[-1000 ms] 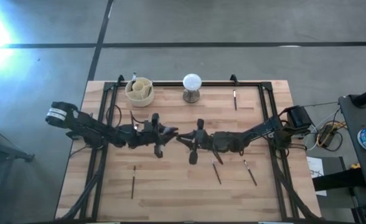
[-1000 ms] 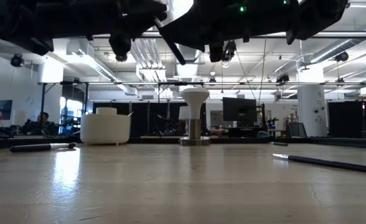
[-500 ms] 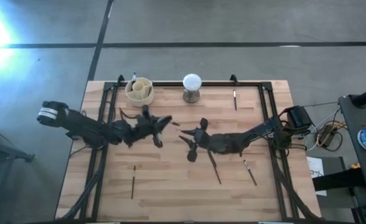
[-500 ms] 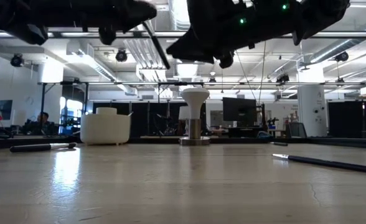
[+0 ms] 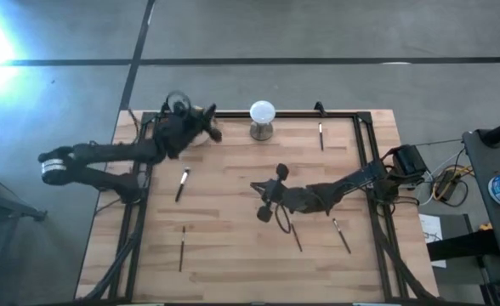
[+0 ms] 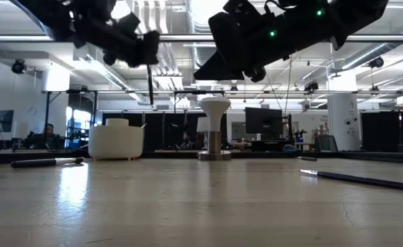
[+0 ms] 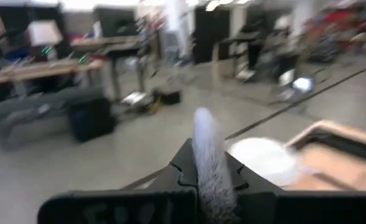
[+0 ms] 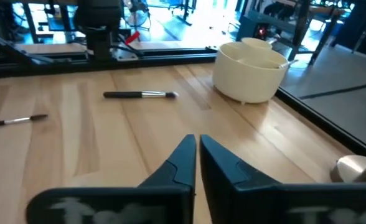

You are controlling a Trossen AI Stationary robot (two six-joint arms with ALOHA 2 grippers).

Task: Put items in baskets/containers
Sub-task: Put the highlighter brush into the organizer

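Delivery step: left gripper [image 5: 201, 124] jaws clamping brush [image 6: 149, 84] upright, still swinging high towards cup [image 6: 116, 139]. Next move: lowering brush into free divider slot, then releasing. Right gripper [image 8: 195, 163] jaws closed, empty, idling mid-worktop.

My table [image 8: 108, 143] is pale, smooth planked wood with a soft sheen, my cup [image 8: 250, 73] looks like matt cream plastic, and my brush [image 7: 209, 163] carries soft, fuzzy white bristles.
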